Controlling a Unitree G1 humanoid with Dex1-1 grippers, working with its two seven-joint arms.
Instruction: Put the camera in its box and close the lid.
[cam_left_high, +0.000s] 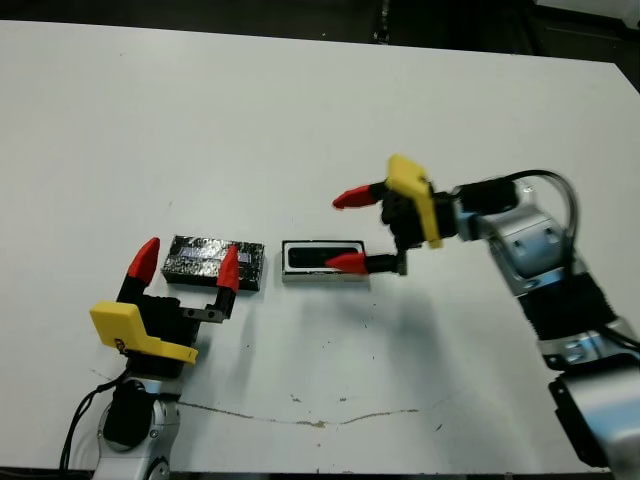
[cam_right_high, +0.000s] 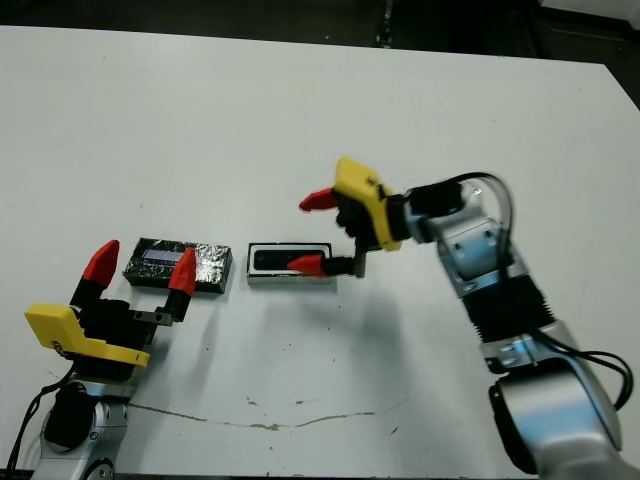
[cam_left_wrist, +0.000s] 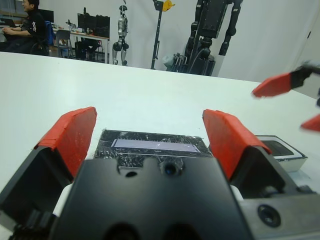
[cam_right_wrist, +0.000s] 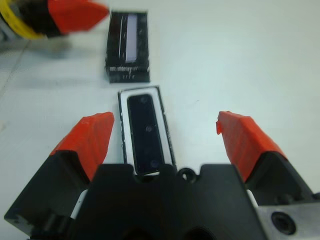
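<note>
The box (cam_left_high: 323, 276) is a small white-lined tray at the table's middle, and the slim black camera (cam_right_wrist: 146, 135) lies inside it. Left of the box lies the speckled black lid (cam_left_high: 198, 259) with a pale label strip, flat on the table. My right gripper (cam_left_high: 346, 231) hovers open just over the box's right end, one red finger above and one beside it, holding nothing. My left gripper (cam_left_high: 187, 264) stands open at the near side of the lid, its fingers (cam_left_wrist: 71, 137) wide apart in front of the lid (cam_left_wrist: 150, 148).
The white table (cam_left_high: 300, 120) stretches far behind the objects; a thin dark crack line (cam_left_high: 300, 418) runs near its front edge. In the left wrist view, a seated person (cam_left_wrist: 27, 22) and robot stands (cam_left_wrist: 212, 30) are far beyond the table.
</note>
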